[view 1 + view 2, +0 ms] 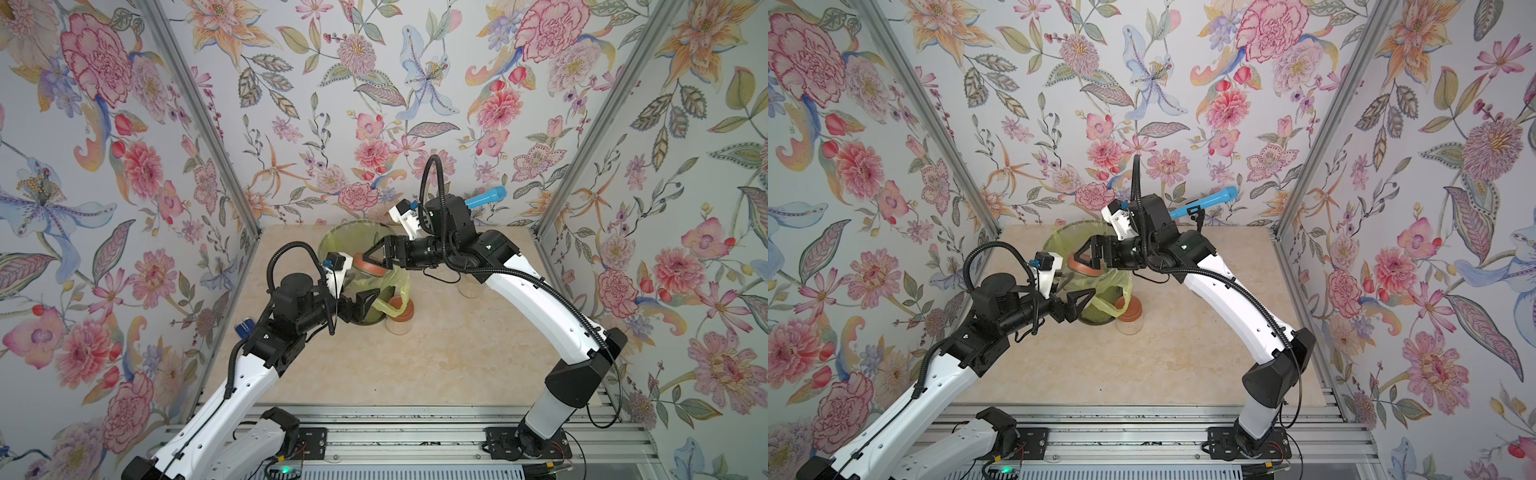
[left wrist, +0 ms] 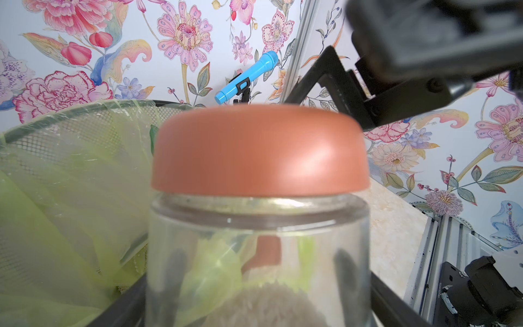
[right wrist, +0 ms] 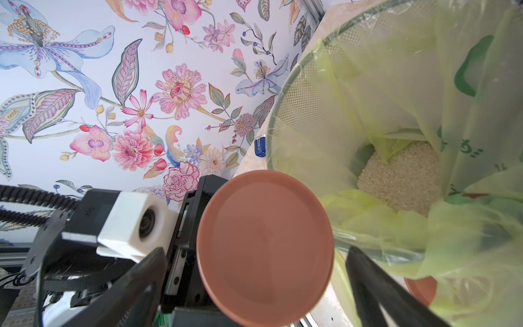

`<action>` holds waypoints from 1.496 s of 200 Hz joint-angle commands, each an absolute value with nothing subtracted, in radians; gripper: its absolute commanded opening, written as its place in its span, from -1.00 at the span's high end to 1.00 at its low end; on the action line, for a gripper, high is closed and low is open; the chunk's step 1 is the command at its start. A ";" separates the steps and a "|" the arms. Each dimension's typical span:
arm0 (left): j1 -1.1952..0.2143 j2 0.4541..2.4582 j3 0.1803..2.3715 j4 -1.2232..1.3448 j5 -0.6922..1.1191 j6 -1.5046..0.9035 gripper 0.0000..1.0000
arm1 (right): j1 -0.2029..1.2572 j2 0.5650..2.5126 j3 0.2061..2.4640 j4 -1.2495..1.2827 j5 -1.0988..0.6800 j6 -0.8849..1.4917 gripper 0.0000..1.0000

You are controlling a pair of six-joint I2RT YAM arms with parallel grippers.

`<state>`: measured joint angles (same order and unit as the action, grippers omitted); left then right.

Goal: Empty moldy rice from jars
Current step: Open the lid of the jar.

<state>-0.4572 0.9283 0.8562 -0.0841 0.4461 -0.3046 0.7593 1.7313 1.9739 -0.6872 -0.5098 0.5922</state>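
Left fingers (image 1: 365, 300): were seen clenched on the clear body of the held jar (image 2: 257, 226), with one dark finger at each side of the glass in the left wrist view.
Bin (image 1: 338, 235): a dark mesh bin was stood at the back of the bench (image 1: 436, 353) and was lined with a yellow-green bag (image 3: 396, 85). A heap of moldy rice (image 3: 402, 181) was seen at the bottom of the bag.
Held jar: was held upright, level with the bin's rim and just beside it, with its reddish-brown lid (image 3: 264, 246) on. A pale grainy mass was seen low through the glass. Whether it lay inside this jar or behind it could not be told.
Right fingers (image 3: 363, 271): were spread wide and released, one at each side of the lid with a gap left on both sides. Nothing was grasped.
Second jar (image 1: 400, 318): was stood on the bench just beside the bin, partly covered by a hanging flap of the bag. It was closed in the same reddish-brown, and pale rice was seen through its wall.
Third jar (image 1: 471, 289): a clear jar was stood on the bench under the right arm and was largely hidden. Its top could not be made out.
Blue toy microphone (image 1: 486, 197): was clipped on a black stand at the back wall, well apart from the jars.
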 commanded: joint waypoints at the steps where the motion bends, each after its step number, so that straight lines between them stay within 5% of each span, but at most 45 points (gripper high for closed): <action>1: -0.446 0.926 0.911 0.017 0.469 -0.318 1.00 | 0.755 1.763 2.010 -0.677 -0.541 0.617 -0.99; 87: -0.446 0.945 0.917 0.028 0.468 -0.321 1.00 | 0.747 1.801 2.034 -0.691 -0.571 0.604 -1.00; 143: -0.444 0.960 0.937 0.043 0.469 -0.330 1.00 | 0.739 1.799 2.026 -0.689 -0.616 0.583 -0.05; 168: -0.445 0.964 0.942 0.048 0.473 -0.331 1.00 | 0.732 1.799 2.024 -0.686 -0.637 0.533 0.15; 209: -0.443 0.968 0.937 0.052 0.491 -0.340 1.00 | 0.709 1.758 1.927 -0.604 -0.660 0.417 0.25; 248: -0.442 0.969 0.934 0.047 0.506 -0.340 1.00 | 0.618 1.676 1.672 -0.216 -0.819 0.559 0.22; 299: -0.439 0.971 0.936 0.025 0.515 -0.324 1.00 | 0.582 1.687 1.686 -0.210 -0.814 0.557 0.24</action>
<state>-0.4538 0.9878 0.8845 -0.0654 0.5125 -0.3195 0.6067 1.6928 1.6779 -0.2611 -0.8268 0.5434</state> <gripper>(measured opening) 0.885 0.837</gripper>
